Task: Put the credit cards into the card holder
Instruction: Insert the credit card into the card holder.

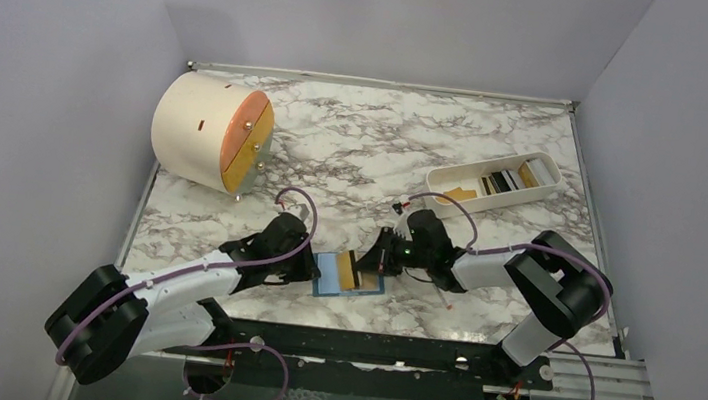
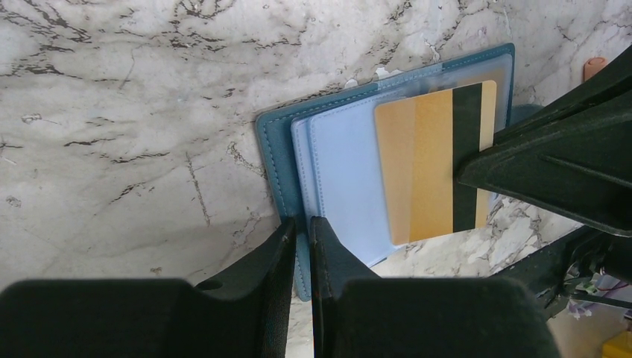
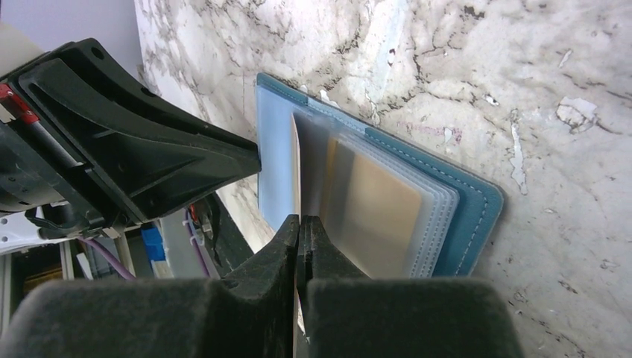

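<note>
Marble table (image 1: 357, 140) w/ white tray (image 1: 443, 178) at back R; its cards (image 1: 503, 180) were too small to read. Teal card holder (image 1: 326, 279) lay open at front centre. L gripper (image 2: 304, 233) was pinched on its left edge, jaws nearly together. R gripper (image 3: 299, 227) was clamped on 1 gold card (image 2: 425, 164), which sat partly inside a frosted sleeve and blurred behind it.

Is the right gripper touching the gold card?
Touching. The right wrist view shows the right gripper shut on the near edge of the gold card, partly inside the card holder.
</note>
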`<state>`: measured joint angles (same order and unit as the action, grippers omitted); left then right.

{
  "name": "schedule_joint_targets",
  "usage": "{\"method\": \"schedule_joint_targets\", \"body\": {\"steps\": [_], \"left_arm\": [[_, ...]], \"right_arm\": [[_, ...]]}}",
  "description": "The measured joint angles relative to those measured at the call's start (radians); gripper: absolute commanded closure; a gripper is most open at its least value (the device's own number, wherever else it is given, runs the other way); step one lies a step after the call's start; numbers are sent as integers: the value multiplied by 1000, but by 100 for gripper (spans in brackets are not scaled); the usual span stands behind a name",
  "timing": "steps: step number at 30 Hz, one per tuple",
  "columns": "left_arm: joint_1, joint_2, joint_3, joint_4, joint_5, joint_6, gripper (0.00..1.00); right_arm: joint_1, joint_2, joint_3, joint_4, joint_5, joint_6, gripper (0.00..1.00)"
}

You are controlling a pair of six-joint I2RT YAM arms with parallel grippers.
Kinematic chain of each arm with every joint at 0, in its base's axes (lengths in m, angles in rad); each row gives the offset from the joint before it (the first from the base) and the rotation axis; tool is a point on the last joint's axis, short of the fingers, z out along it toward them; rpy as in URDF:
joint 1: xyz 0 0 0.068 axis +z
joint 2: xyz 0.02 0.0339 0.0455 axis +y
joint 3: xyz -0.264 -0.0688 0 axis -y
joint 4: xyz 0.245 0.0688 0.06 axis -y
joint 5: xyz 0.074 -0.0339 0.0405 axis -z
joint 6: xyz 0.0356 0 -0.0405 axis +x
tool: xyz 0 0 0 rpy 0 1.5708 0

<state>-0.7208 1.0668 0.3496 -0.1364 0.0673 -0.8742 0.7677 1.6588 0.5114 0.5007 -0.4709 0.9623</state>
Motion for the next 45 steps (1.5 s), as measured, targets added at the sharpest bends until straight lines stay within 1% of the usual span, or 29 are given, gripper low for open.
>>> {"method": "schedule_joint_targets", "body": {"steps": [3, 6, 9, 11, 12, 14, 18, 21, 34, 45], "left_arm": [[0, -3, -5, 5, 0, -8, 85], [0, -3, -11, 15, 11, -14, 85], [0, -4, -12, 17, 13, -16, 85], [0, -5, -12, 17, 13, -16, 85], [0, -5, -12, 17, 13, -17, 85], [0, -5, -13, 17, 14, -18, 85], [0, -5, -13, 19, 15, -20, 85], [0, -5, -13, 19, 15, -22, 85], [0, -6, -14, 21, 17, -23, 85], [0, -7, -16, 24, 18, -22, 85]], "right_arm": [[6, 0, -8, 5, 10, 10, 84], [15, -1, -10, -20, 26, 9, 75], [19, -32, -5, -72, 57, -4, 68], [19, -68, 2, -127, 85, -21, 56], [20, -81, 8, -151, 95, -27, 55], [24, -99, 22, -185, 113, -43, 55], [35, -106, 43, -227, 138, -69, 61], [45, -101, 47, -239, 143, -76, 62], [107, -39, 72, -184, 142, -43, 63], [119, -11, 85, -162, 142, -42, 63]]}}
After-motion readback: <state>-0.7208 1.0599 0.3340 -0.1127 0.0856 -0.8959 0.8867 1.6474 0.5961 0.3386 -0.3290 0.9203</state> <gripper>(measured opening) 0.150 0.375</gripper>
